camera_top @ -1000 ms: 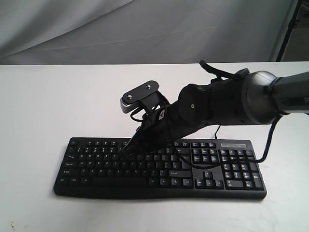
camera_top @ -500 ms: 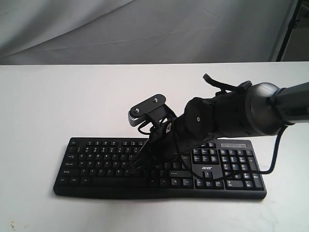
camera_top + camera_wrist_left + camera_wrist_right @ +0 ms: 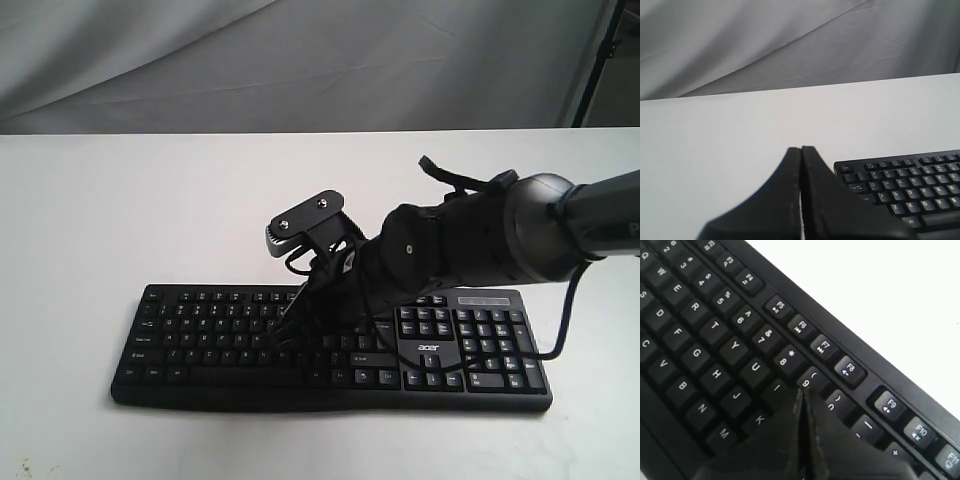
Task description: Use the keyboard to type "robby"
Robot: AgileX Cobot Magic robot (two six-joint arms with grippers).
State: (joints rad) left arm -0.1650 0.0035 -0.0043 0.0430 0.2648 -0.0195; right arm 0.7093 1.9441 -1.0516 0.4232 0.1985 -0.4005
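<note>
Since a second ago the right claw (image 3: 283,335) has slid toward 3 o'clock along the letter keys and dropped to a lower row. Its jaws are pressed together into one narrow tip, holding nothing. The right wrist view puts the right claw (image 3: 801,392) just beside the 9, I and K keys. The key under it is hidden, and contact cannot be told. The left claw (image 3: 801,149) is likewise closed and empty, over bare worktop (image 3: 715,130) off the keyboard's (image 3: 910,185) end.

One keyboard (image 3: 200,335) lies at 6 o'clock on the worktop, number pad at its 3 o'clock end. It looks stiff, light plastic, likely to skid under a slanted push. It needs no grasp, only a straight-down press on one keycap's centre. Two claws, one worktop.
</note>
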